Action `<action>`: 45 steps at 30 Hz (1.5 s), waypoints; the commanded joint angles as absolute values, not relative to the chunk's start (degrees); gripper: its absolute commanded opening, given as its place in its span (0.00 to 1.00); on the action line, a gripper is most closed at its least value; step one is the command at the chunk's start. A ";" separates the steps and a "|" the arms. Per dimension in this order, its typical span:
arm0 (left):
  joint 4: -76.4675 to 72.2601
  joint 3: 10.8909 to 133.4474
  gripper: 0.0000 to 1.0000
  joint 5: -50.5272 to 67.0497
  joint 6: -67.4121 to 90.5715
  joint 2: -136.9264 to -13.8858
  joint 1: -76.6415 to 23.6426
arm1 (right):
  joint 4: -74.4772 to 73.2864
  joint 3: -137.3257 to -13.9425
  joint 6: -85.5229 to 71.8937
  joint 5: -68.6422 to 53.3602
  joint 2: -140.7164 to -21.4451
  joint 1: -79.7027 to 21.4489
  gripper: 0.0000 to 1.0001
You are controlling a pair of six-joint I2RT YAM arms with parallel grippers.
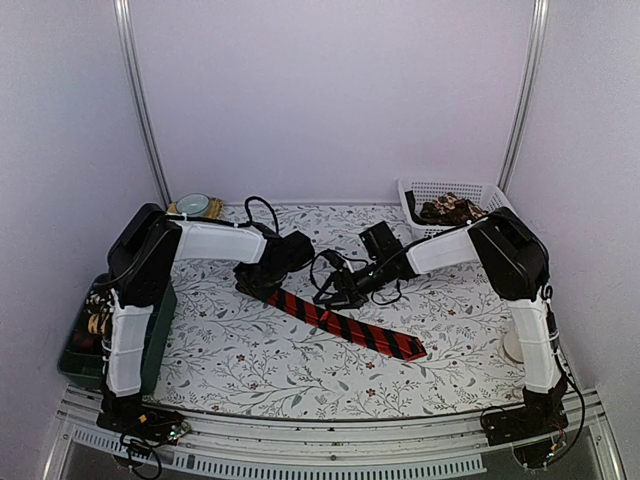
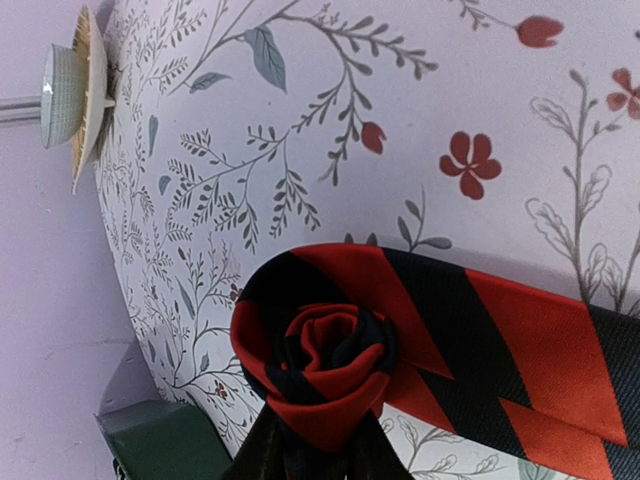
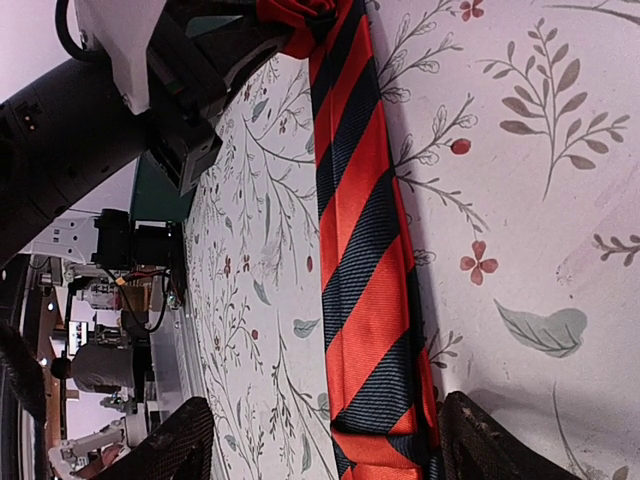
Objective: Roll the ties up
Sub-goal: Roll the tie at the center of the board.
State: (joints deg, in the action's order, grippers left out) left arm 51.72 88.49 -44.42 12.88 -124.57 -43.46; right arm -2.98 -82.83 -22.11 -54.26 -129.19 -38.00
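Three things lie around the tie: basket, green bin, bowl.

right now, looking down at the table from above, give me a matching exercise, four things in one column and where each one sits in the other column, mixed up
Things
1. red and black striped fabric tie
2. white plastic mesh basket
3. dark green plastic bin
4. small pale teal bowl

Places
A. far left corner of the floral table
B. middle, lying diagonally
C. far right corner
D. left edge, near side

Pairs: 1-B, 2-C, 3-D, 4-A
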 commanded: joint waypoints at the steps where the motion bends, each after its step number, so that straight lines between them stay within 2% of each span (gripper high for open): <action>1: 50.67 87.45 0.22 -40.79 13.45 -125.95 -44.54 | -1.31 -81.70 -23.35 -55.68 -120.83 -37.12 0.77; 7: 49.47 87.56 0.38 -37.36 13.17 -126.00 -44.72 | -0.58 -81.24 -23.90 -56.02 -120.50 -36.70 0.77; 14: 46.78 87.71 0.41 -31.66 12.62 -124.85 -44.81 | 0.04 -80.73 -24.41 -56.18 -120.49 -36.26 0.77; 27: 45.44 87.80 0.62 -27.51 10.51 -121.81 -43.07 | -0.22 -79.99 -23.82 -55.89 -119.34 -35.74 0.75; 28: 45.03 87.95 0.69 -26.72 9.98 -120.89 -42.81 | -0.52 -80.03 -23.42 -55.62 -119.20 -35.75 0.75; 34: 41.71 88.71 0.83 -19.64 5.71 -115.21 -42.46 | -1.58 -80.49 -22.40 -54.65 -119.09 -35.69 0.74; 35: 41.40 88.81 0.86 -18.23 5.31 -114.42 -42.31 | -1.54 -80.46 -22.34 -54.56 -119.09 -35.73 0.74; 36: 41.19 88.94 0.96 -16.40 4.98 -113.62 -42.03 | -1.58 -80.49 -22.40 -54.51 -119.09 -35.70 0.74; 37: 40.89 88.71 0.99 -14.24 4.48 -112.24 -41.53 | -1.91 -80.43 -22.28 -54.37 -119.03 -35.69 0.74; 45: 34.42 78.10 1.00 4.62 -11.55 -97.68 -30.72 | -12.81 -82.62 -14.08 -50.02 -116.30 -35.77 0.66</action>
